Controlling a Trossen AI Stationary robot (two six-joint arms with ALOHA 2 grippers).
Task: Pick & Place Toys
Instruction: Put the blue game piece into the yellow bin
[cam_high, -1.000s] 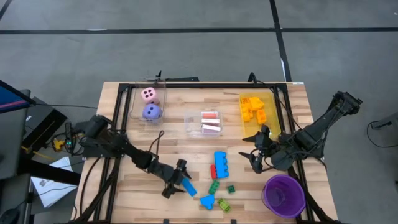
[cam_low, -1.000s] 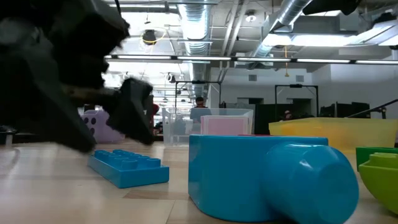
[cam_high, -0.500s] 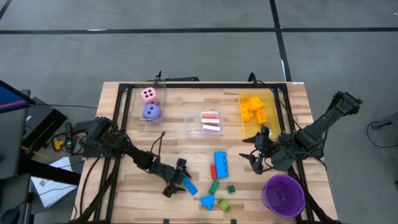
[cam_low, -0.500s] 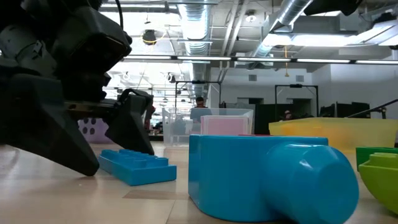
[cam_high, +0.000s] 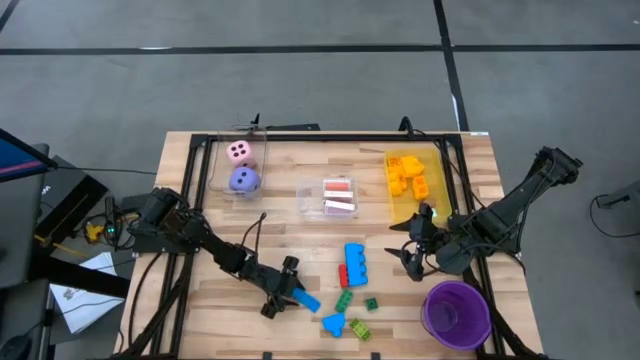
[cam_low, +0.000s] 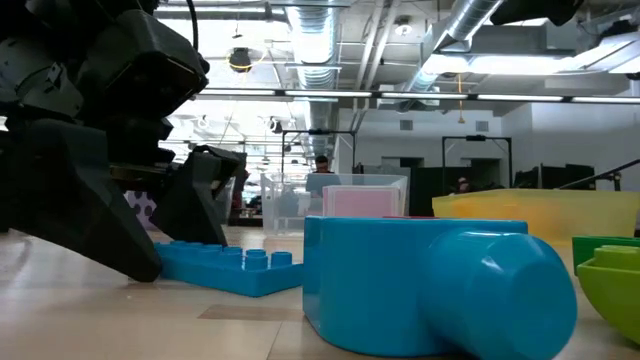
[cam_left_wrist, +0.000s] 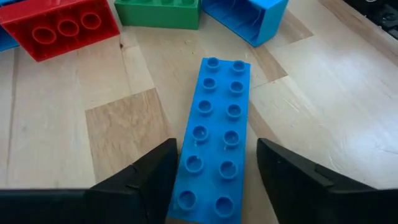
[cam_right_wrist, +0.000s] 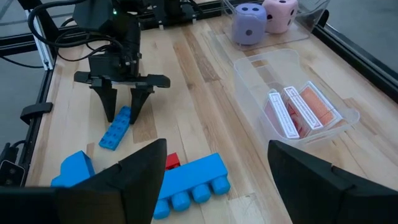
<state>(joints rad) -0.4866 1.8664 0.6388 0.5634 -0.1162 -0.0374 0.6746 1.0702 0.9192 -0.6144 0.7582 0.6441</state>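
A long blue brick (cam_high: 304, 297) (cam_left_wrist: 217, 137) lies flat on the table near its front edge, studs up. My left gripper (cam_high: 289, 292) (cam_low: 175, 255) is down at the table, open, with one finger on each side of the brick's near end. My right gripper (cam_high: 408, 260) hangs open above the table to the right of a big blue brick (cam_high: 355, 262), with nothing between its fingers. A red brick (cam_high: 343, 275), green bricks (cam_high: 344, 299) and a blue piece (cam_high: 333, 323) lie loose close by. My left gripper has one finger (cam_left_wrist: 155, 174) against the brick's long side (cam_left_wrist: 183, 168) near its near end. The other finger (cam_left_wrist: 280, 174) stands a little off the opposite side. The fingers slant down from the table's left and lie along the brick. It rests flat on the table.
A clear bin (cam_high: 262, 172) at the back left holds a pink and a purple die. A clear bin (cam_high: 306, 198) in the middle holds cards. The yellow bin (cam_high: 437, 190) at the back right holds orange bricks. A purple cup (cam_high: 455, 312) stands at the front right.
My left gripper has come down around the long blue brick and narrowed the gap between its fingers. The brick has turned a little on the table, and in the low view its far end now reaches farther right. My right gripper has kept still.
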